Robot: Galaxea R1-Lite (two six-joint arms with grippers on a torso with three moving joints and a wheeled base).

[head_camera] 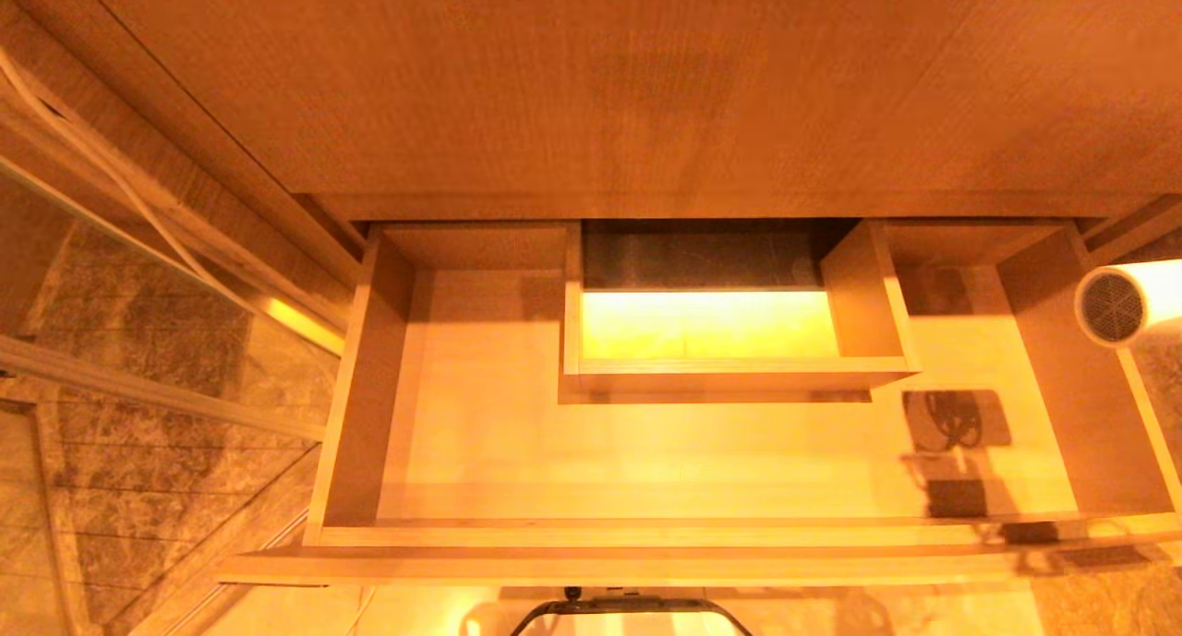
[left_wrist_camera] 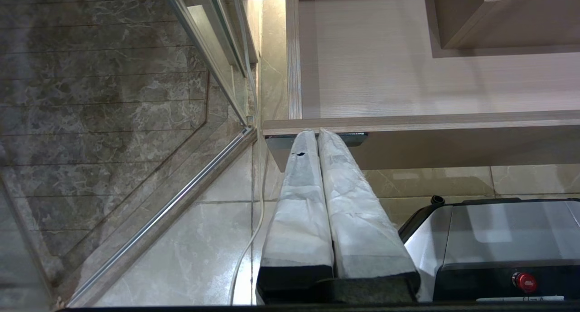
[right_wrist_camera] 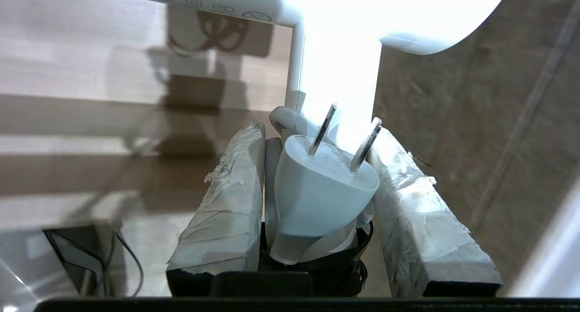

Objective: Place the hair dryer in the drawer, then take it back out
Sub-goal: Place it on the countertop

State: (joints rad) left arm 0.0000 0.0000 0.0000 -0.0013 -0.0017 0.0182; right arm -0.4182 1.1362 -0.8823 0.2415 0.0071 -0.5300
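Note:
The drawer stands pulled out below the countertop, with a pale floor and a boxed cut-out at its back middle. The white hair dryer hangs over the drawer's right side wall at the edge of the head view, its dark mesh end facing left. In the right wrist view my right gripper is shut on the hair dryer at its handle, and the pale plug and bundled cord sit between the taped fingers. My left gripper is shut and empty, parked under the drawer's front left corner.
The wooden countertop runs along the back. A glass partition with a metal rail and marble tiles lie to the left. My base sits below the drawer front, and a thin white cable runs over the floor tiles.

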